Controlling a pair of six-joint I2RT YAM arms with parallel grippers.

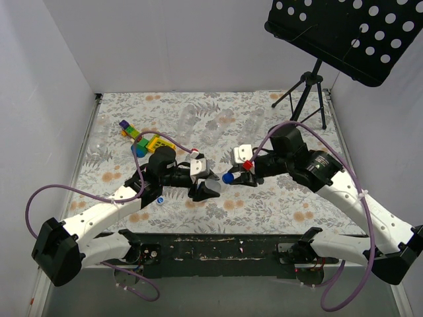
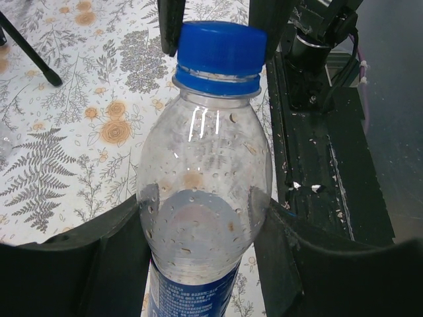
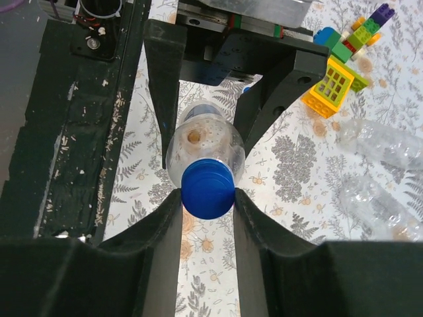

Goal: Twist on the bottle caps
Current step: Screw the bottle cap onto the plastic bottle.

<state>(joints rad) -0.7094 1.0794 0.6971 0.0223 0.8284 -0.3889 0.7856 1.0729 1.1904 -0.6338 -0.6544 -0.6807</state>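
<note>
My left gripper (image 1: pixel 206 189) is shut on a clear bottle (image 2: pixel 198 198) with a blue-and-white label and holds it off the table, its neck pointing to the right arm. A blue cap (image 2: pixel 218 56) sits on its neck. My right gripper (image 1: pixel 232 177) is shut on that cap (image 3: pixel 207 189), one finger on each side. The cap shows as a blue dot (image 1: pixel 228 177) in the top view. The bottle body (image 3: pixel 203 144) lies beyond the cap between the left fingers (image 3: pixel 164 86). A loose blue-and-white cap (image 1: pixel 160 200) lies on the table beside the left arm.
Several empty clear bottles (image 1: pixel 198 122) lie at the back of the floral tablecloth; two show in the right wrist view (image 3: pixel 383 142). Toy blocks (image 1: pixel 142 137) sit back left, also seen from the right wrist (image 3: pixel 340 69). A black tripod stand (image 1: pixel 307 89) stands back right. The black front rail (image 2: pixel 324 152) runs below.
</note>
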